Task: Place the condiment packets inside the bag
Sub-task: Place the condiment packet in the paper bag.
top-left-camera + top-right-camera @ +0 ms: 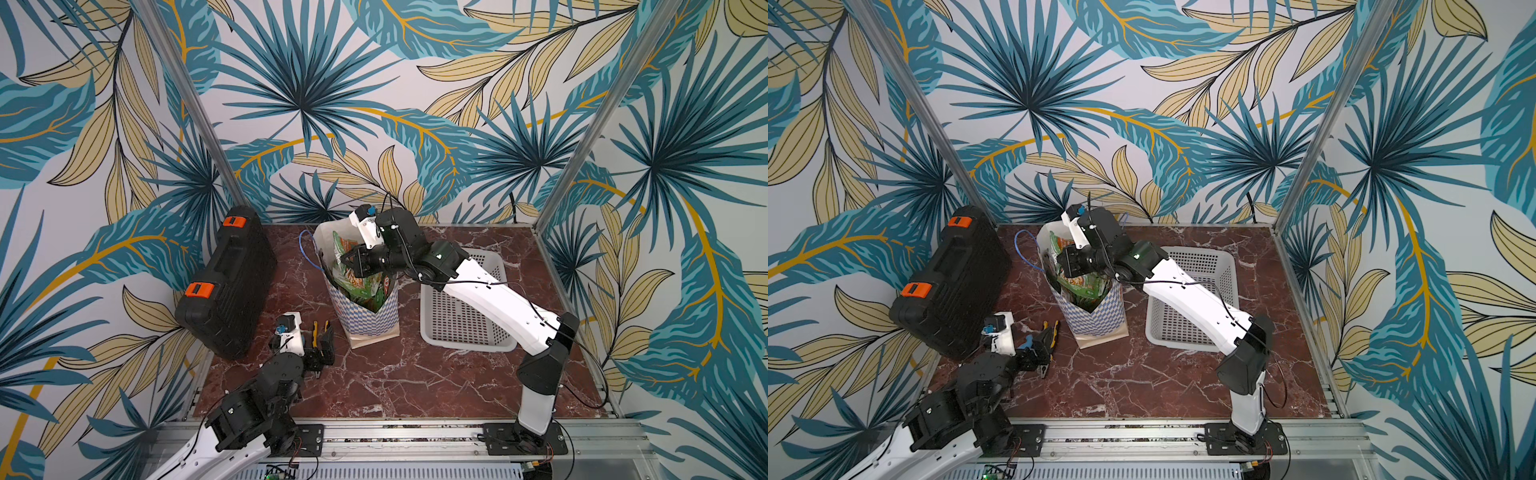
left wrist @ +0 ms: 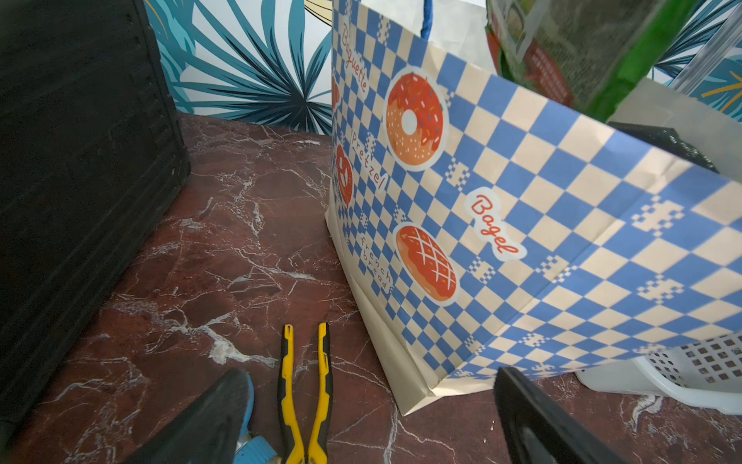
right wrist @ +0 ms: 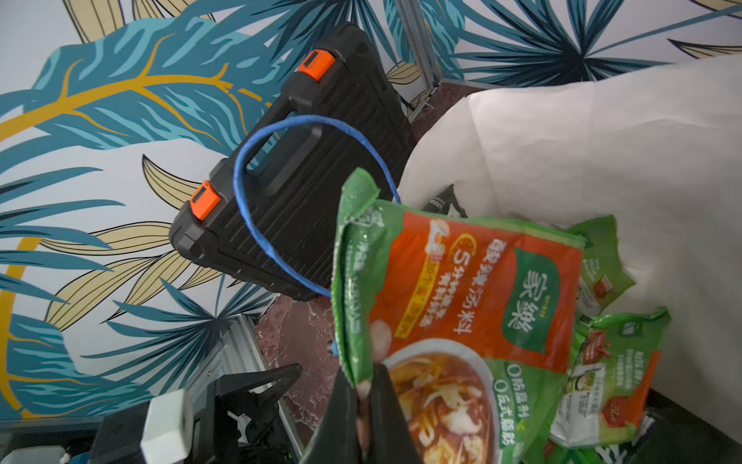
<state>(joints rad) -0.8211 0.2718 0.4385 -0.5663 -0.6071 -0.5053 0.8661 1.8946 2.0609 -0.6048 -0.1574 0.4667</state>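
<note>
The table [image 1: 415, 374] carries no loose packets in both top views, and neither does the black case [image 1: 226, 282] at its left edge. The white basket [image 1: 461, 328] looks empty too, though the right arm crosses it and may hide a corner. The bag [image 1: 365, 316] stands upright between case and basket, and several green-orange packets [image 1: 361, 286] already sit in it, reaching up to the rim. The right gripper [image 1: 353, 259] is at the bag's mouth, clamped narrow on the edge of one more packet [image 3: 461, 289], which hangs over the opening and is not yet let go. By my reading this is the last one: what is left is to lower it, release it and pull the arm out. The left gripper [image 1: 322, 345] hovers low near the bag's foot, spread wide and holding nothing, with yellow pliers [image 2: 305, 393] lying on the table under it. Only the right wrist view shows the pinch itself [image 3: 367, 385]; the top views also show the packets below the held one and the blue handle [image 3: 257, 160] beside it. Only the left wrist view shows the bag's checkered side with its doughnut print; a green packet [image 2: 582, 52] stands above the rim there. The top views and the left wrist view show the basket and the bare table.
</note>
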